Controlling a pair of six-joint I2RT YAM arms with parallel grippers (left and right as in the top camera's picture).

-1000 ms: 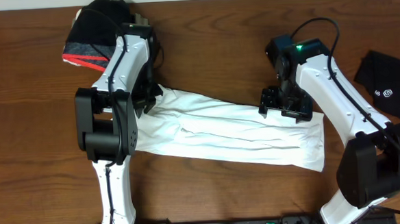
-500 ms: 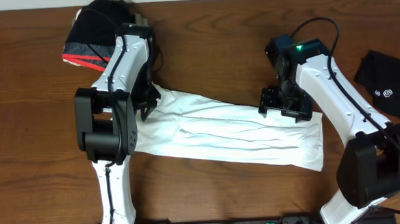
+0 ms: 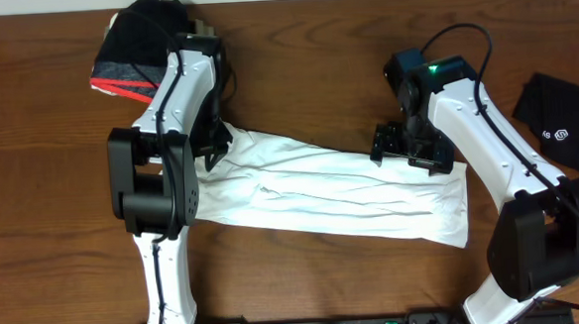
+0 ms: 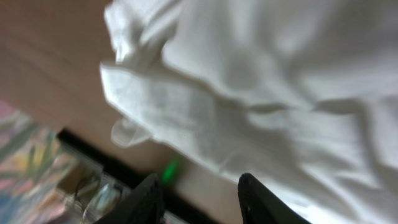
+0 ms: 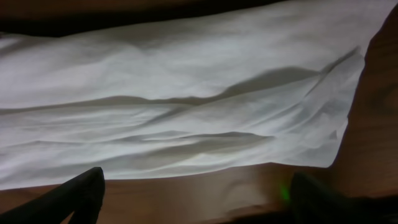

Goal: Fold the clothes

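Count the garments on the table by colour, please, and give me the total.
White shirt: 1
Black garment with white logo: 1
Dark garment with red and grey bands: 1
Khaki garment: 1
Total: 4

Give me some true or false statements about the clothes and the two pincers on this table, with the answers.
The white shirt lies as a long band across the table. True.
The black garment with the white logo lies on the white shirt. False: it lies apart, near the table's right edge.
The right pincer is open and holds no cloth. True.
The left pincer is clamped on the shirt. False: it is open, with nothing in it.
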